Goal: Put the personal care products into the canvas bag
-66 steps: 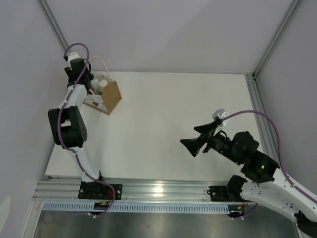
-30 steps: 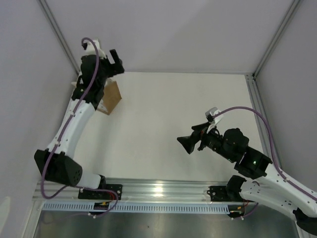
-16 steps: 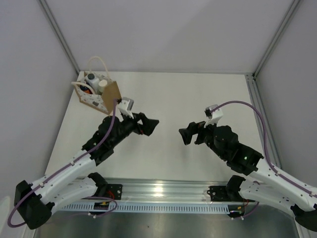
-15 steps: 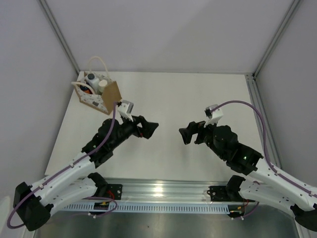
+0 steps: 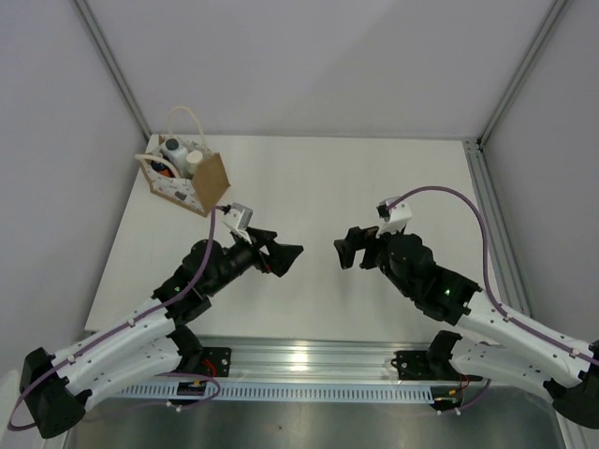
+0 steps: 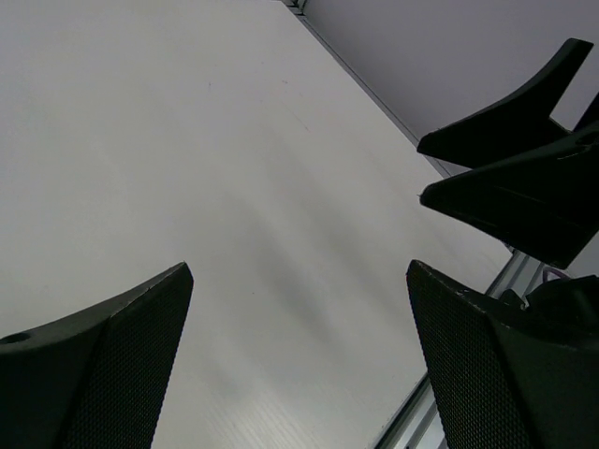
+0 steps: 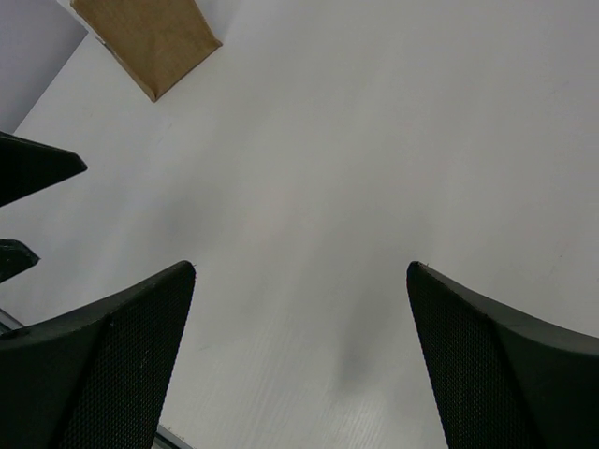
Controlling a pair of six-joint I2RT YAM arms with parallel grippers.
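The canvas bag (image 5: pixel 198 181) stands at the far left corner of the table, its cream handles (image 5: pixel 180 116) up. Inside it show a white bottle with a dark cap (image 5: pixel 171 148), a cream-white cylinder (image 5: pixel 194 159) and an orange bottle (image 5: pixel 161 169). My left gripper (image 5: pixel 287 253) is open and empty over the middle of the table, well away from the bag. My right gripper (image 5: pixel 343 253) is open and empty, facing it. The bag's brown side (image 7: pixel 150 36) shows in the right wrist view. Both wrist views show open jaws over bare table (image 6: pixel 299 268) (image 7: pixel 299 268).
The right gripper's black fingers (image 6: pixel 510 178) show in the left wrist view, the left gripper's fingertips (image 7: pixel 28 168) in the right wrist view. Grey walls enclose the table; a metal rail (image 5: pixel 299 360) runs along the near edge.
My left arm swung away from the bag, over to the table's middle, leaving the bottles in the bag. My right gripper sank and moved a little farther in. Both now face each other.
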